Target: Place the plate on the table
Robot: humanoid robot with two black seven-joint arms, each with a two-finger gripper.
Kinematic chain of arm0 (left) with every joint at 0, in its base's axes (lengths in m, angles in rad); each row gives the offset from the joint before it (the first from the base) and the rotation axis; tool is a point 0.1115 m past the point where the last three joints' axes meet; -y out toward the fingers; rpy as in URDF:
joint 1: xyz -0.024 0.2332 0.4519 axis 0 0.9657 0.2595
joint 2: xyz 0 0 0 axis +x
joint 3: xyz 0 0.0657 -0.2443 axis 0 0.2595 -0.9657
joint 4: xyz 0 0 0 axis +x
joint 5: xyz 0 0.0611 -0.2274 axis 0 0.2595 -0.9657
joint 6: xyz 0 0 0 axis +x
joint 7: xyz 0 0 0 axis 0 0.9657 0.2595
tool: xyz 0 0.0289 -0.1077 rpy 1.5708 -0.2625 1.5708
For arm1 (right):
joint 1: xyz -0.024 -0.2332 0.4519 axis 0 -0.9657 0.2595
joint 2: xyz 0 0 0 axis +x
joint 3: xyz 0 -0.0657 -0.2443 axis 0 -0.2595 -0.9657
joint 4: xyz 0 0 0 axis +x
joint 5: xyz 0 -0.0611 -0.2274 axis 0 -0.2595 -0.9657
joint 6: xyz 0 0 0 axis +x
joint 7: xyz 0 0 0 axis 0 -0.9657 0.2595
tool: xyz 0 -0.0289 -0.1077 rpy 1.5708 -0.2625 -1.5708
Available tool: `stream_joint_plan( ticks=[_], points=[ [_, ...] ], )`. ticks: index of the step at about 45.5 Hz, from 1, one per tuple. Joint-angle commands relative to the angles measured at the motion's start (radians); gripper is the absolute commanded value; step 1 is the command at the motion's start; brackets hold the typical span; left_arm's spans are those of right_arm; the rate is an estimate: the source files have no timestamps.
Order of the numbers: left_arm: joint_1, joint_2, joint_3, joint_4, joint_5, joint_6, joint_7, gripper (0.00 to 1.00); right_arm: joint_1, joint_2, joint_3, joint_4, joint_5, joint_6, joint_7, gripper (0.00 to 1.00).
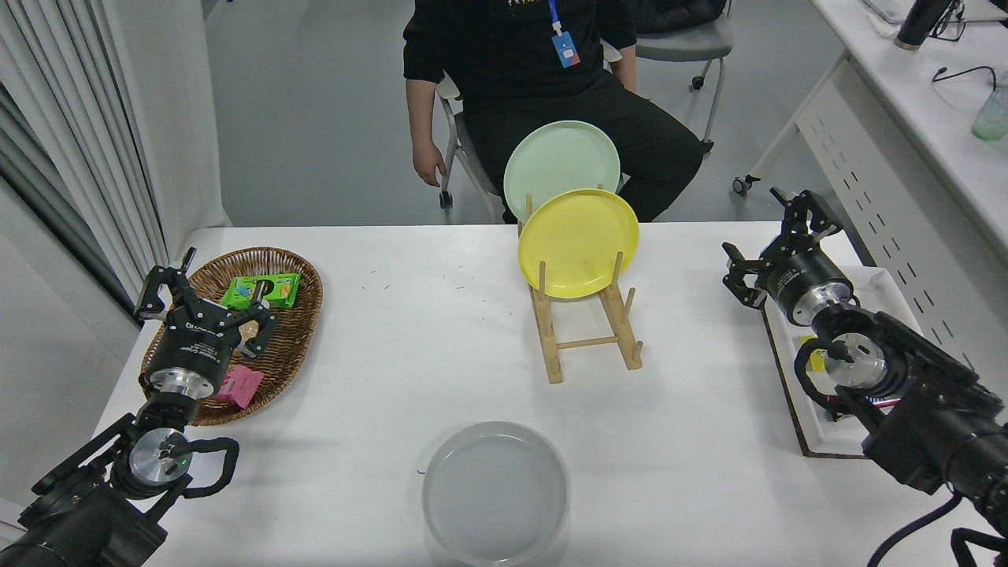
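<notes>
Plate (494, 492) lies flat on the table (409, 346), likely stiff, smooth, breakable; grip its raised rim. Right end effector (776, 248) is spread, empty, well apart.

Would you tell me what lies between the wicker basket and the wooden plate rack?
Only bare table between basket and rack, per the head view.

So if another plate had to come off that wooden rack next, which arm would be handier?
Probably the right gripper: open, empty, nearer the yellow plate. The left gripper sits over the wicker basket.
</notes>
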Motion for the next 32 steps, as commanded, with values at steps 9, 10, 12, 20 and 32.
stream_joint_plan(
  ticks=[9, 10, 12, 20, 32],
  points=[
    [-0.001, 0.001, 0.0, 0.0, 0.0, 0.0, 0.0, 0.98, -0.002, 0.015, -0.018, -0.023, 0.0, 0.002, 0.006, 1.0],
    [-0.001, 0.001, 0.0, 0.0, 0.0, 0.0, 0.0, 0.98, -0.002, 0.015, -0.018, -0.023, 0.0, 0.002, 0.006, 1.0],
    [-0.001, -0.001, 0.0, 0.0, 0.0, 0.0, 0.0, 0.98, -0.002, 0.015, -0.018, -0.023, 0.0, 0.002, 0.006, 1.0],
    [-0.001, 0.001, 0.0, 0.0, 0.0, 0.0, 0.0, 0.98, -0.01, 0.017, -0.02, -0.025, 0.002, -0.001, 0.006, 1.0],
    [-0.001, 0.001, 0.0, 0.0, 0.0, 0.0, 0.0, 0.98, -0.013, 0.021, -0.015, -0.022, 0.004, -0.001, 0.006, 1.0]
  ],
)
